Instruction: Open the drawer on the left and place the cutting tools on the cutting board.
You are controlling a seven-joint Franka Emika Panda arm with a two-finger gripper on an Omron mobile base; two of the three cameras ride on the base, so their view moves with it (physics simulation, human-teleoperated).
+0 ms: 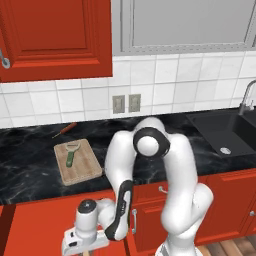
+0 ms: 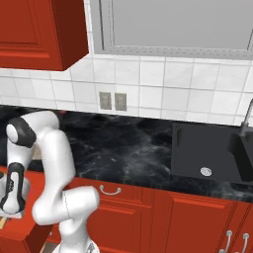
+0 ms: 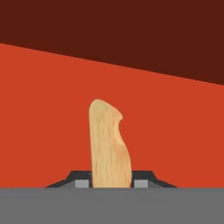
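Observation:
The wide red drawer [image 1: 40,225] stands pulled out at the lower left, its plain red floor [image 3: 48,131] showing in the hand view. My gripper [image 3: 110,183] reaches down into it, and the knife's orange-tan handle [image 3: 108,144] stands between the fingertips [image 3: 82,183], which press its sides; the blade is hidden. The hand [image 1: 85,232] hangs low over the drawer. On the black counter lies the tan cutting board [image 1: 82,167], and the green-handled peeler [image 1: 70,155] rests on its far part.
A thin tool with a dark red handle [image 1: 65,129] lies on the counter behind the board. The black sink [image 1: 230,132] and faucet [image 1: 245,97] are at the right. Red upper cabinets [image 1: 55,37] hang above, and my arm's elbow [image 1: 150,142] is over the counter edge.

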